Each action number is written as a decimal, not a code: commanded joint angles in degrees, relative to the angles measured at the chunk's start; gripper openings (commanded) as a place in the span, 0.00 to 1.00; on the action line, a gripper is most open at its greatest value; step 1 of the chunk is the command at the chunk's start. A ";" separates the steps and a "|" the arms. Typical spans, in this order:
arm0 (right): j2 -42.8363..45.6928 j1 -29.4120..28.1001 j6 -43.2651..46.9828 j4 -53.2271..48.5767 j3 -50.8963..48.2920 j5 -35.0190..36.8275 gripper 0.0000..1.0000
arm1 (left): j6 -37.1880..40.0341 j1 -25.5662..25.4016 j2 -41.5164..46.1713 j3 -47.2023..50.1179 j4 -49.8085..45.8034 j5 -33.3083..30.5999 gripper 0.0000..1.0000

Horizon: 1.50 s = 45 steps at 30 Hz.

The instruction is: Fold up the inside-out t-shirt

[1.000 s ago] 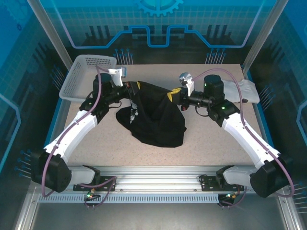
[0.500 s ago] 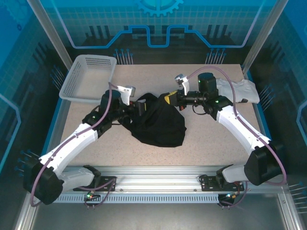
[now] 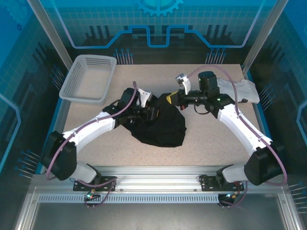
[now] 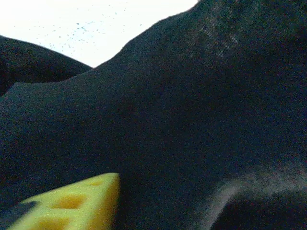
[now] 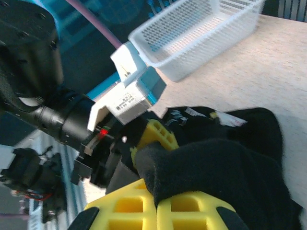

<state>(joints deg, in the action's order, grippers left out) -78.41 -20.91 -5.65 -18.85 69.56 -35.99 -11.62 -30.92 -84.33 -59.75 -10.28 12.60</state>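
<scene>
From above, the left gripper [image 3: 152,112] sat sunk in the black t-shirt [image 3: 160,127], its opening impossible to judge. Its wrist camera gave only blurred cloth, with one of the yellow fingers [image 4: 76,203] cut off at the bottom edge. The right arm [image 3: 240,124] covered part of the white folded garment [image 3: 249,90].

**What lies where in front of me**

The t-shirt [image 3: 163,125] lies in the middle of the table [image 3: 216,143]. My left gripper [image 3: 152,113] is at its middle and my right gripper [image 3: 171,98] is at its rear edge, the two near each other. The basket [image 3: 88,76] stands at the table's rear left corner, well apart from the t-shirt. A folded garment [image 3: 245,90] lies at the rear right edge, just behind my right arm [image 3: 240,127].
</scene>
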 commanded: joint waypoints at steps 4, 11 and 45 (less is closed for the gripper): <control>-3.77 -1.02 1.68 -18.52 7.86 43.84 0.16 | -4.89 -0.11 3.43 -4.79 0.09 10.83 0.00; -0.58 -6.00 2.25 -14.15 3.97 48.07 0.40 | -16.50 -0.11 11.08 -1.05 7.60 16.61 0.00; 8.12 -4.68 11.20 -5.47 21.46 41.26 0.00 | 2.01 -11.49 24.06 -8.71 15.98 -11.04 0.00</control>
<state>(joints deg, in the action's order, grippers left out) -71.68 -27.81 1.10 -18.59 88.95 1.76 -15.07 -38.89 -59.88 -68.55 -0.23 -0.78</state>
